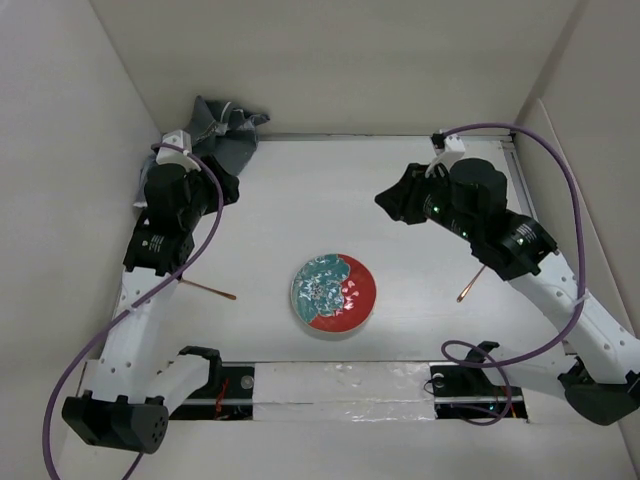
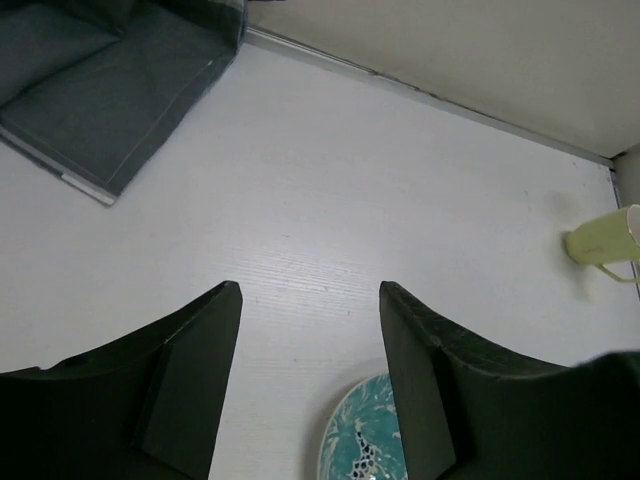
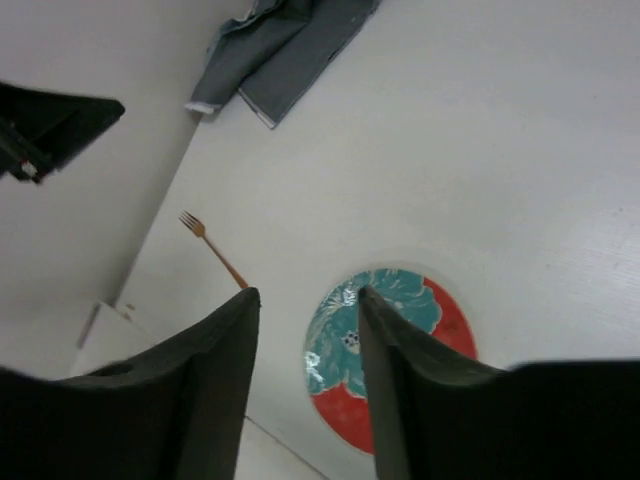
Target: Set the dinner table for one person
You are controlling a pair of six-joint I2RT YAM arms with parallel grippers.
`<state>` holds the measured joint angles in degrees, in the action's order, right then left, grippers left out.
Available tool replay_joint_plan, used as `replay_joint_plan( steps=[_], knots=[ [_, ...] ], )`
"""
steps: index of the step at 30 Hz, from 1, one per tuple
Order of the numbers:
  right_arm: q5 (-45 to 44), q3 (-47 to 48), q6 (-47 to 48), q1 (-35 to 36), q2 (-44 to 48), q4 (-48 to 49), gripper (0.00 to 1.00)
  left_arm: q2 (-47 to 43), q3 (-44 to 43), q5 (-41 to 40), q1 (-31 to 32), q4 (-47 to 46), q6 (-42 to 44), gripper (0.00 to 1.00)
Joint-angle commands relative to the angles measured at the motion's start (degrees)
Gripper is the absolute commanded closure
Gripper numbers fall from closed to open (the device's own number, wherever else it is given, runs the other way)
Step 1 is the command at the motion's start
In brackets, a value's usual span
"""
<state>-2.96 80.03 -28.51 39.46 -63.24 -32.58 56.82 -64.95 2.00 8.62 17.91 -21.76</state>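
Tallying, we list: plate mid dinner table; fork left of it, copper utensil right; grey cloth bunched far-left of plate, unplaced; left gripper open, right gripper nearly shut, both empty.

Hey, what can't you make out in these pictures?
Top view: copper utensil, upper end hidden under right arm; type unclear.
Top view: grey cloth, partly covered by left arm.
Left wrist view: pale green cup-like thing, cut off by right edge.
Left wrist view: plate, cut by bottom edge.

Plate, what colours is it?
The plate is teal and red, flecked white; top view shows it best.
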Motion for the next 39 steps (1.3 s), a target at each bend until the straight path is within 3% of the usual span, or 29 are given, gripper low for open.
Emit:
replay_joint_plan(
  steps=[1,3,4,5,6,7,12,14,16,19,23,27,30,39],
  knots=[
    [2.51,-0.66,-1.28,-2.54,1.46,3.22,0.72,-1.27,-4.21,-3.84,0.08,-0.42,0.22,0.45],
    [5.68,-1.10,-1.28,-3.08,1.80,3.22,1.00,0.83,-6.06,-5.76,0.08,0.71,1.98,0.48],
    [6.64,-1.28,-1.28,-3.86,1.98,3.22,1.00,1.88,-7.98,-7.00,0.08,1.16,2.07,0.59],
    [7.09,-2.41,-1.20,-4.48,2.59,3.74,1.00,5.20,-10.00,-9.27,0.08,3.34,2.59,0.79],
    [7.09,-2.42,-1.19,-4.48,2.60,3.75,1.00,5.23,-10.02,-10.43,0.08,3.36,2.60,0.79],
    [7.27,-2.77,-1.28,-4.48,3.03,3.84,1.00,6.45,-11.76,-11.74,0.08,3.88,2.86,1.00],
    [10.17,-4.79,-1.19,-6.41,3.92,3.93,1.00,16.91,-15.99,-17.97,-4.83,5.73,2.25,1.00],
    [10.61,-5.06,-1.19,-6.42,4.09,3.58,1.00,21.46,-17.23,-20.09,-7.29,5.73,1.28,0.76],
    [11.13,-6.19,-1.28,-6.42,4.70,3.66,1.00,24.55,-17.84,-21.24,-8.70,5.56,1.19,0.60],
    [12.54,-8.74,-1.63,-6.42,6.29,5.33,1.00,31.06,-19.68,-22.91,-9.33,5.73,1.81,0.45],
    [13.42,-9.98,-1.63,-6.42,6.12,5.42,0.97,41.59,-21.89,-22.92,-9.33,7.40,0.67,0.44],
    [13.42,-10.42,-1.19,-6.42,5.94,4.89,0.70,49.34,-24.25,-20.11,-10.56,5.91,-1.44,0.44],
    [13.16,-10.33,-1.20,-6.42,6.03,4.19,0.59,56.02,-27.94,-20.46,-10.56,6.08,-1.97,0.44],
    [12.54,-10.86,-2.16,-5.89,5.59,3.22,0.53,73.77,-39.89,-20.64,-10.56,9.41,-0.92,0.42]
  ],
)
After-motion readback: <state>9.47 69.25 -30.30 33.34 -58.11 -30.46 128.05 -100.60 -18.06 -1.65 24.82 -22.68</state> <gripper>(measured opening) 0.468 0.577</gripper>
